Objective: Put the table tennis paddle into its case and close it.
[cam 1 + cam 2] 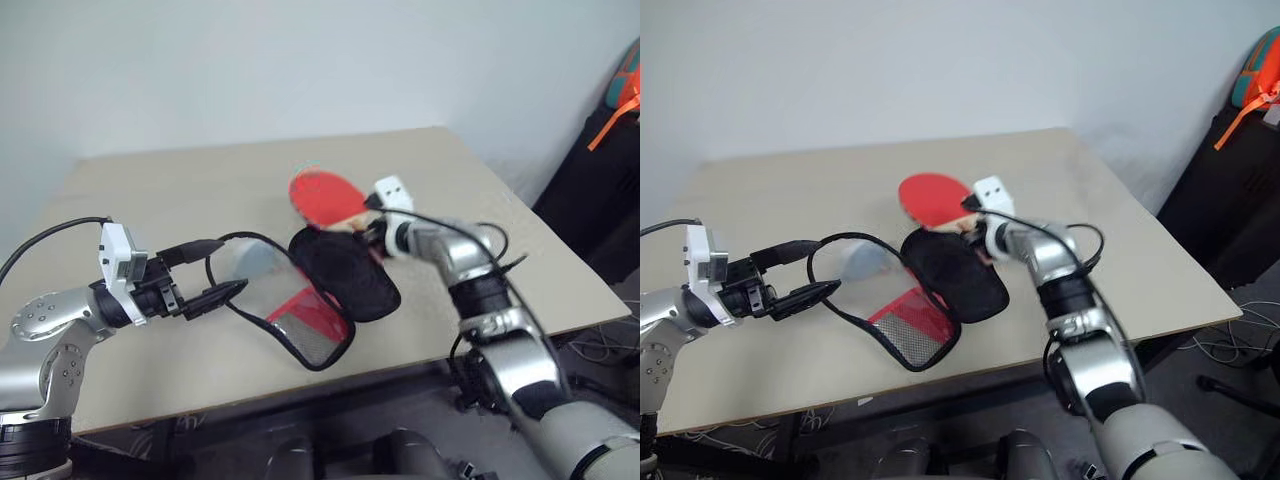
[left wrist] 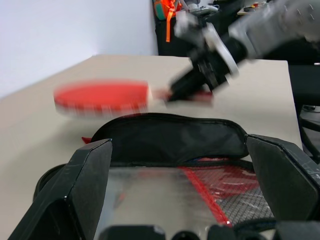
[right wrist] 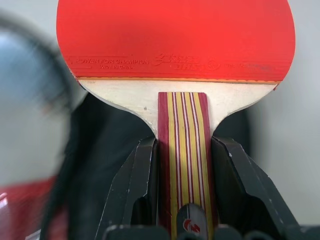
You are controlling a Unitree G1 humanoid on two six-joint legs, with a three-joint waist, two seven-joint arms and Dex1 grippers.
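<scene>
The table tennis paddle [image 3: 175, 40] — red rubber — reads "POWER FOR CHAMPION"

In my left wrist view the table tennis paddle [image 2: 102, 97] is smeared by blur, so I cannot read its rubber, and the right gripper [image 2: 172, 95] holding it is blurred too. In the right wrist view the picture's top edge cuts the red face, the bottom edge cuts the handle, and the case [image 3: 95, 165] behind is only a dark, unsharp shape. From the head, the black half of the case [image 1: 345, 275] lies beneath the paddle's handle and the right gripper's fingers.
</scene>
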